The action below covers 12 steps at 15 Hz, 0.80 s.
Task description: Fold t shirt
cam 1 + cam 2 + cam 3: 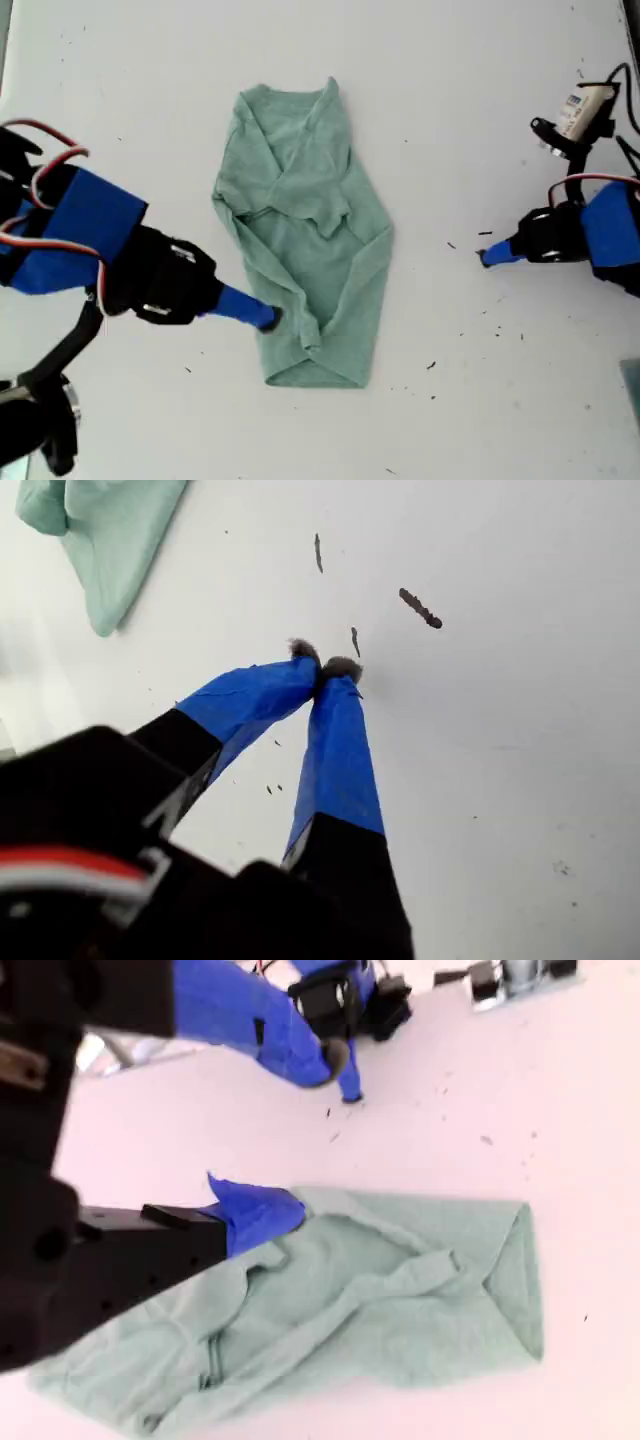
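My second claw (268,317) reaches low to the t shirt (305,235), tips at its edge; grip state cannot be told. My first claw (326,667) rests pinched together on the table (480,400), well apart from the t shirt.

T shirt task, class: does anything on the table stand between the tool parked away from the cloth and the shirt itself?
Nothing visible does. Between my first gripper, tool shut, and the t shirt lies only bare white table with small dark specks.

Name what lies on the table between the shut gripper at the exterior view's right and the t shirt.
Only bare white table with small dark specks separates my first gripper from the t shirt, seen in the exterior view.
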Each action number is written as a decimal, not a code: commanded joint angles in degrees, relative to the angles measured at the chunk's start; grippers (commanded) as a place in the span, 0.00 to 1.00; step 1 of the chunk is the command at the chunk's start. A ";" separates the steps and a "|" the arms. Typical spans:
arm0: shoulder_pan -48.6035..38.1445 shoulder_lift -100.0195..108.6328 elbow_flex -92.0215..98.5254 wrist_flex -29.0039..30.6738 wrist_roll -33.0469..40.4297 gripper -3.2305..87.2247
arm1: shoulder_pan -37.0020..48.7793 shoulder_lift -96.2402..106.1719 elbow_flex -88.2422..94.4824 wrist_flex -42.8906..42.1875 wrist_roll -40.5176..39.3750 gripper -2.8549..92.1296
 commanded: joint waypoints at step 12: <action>3.16 47.90 81.12 -25.66 -27.51 0.03 | -3.08 -13.71 -14.41 -3.43 1.76 0.05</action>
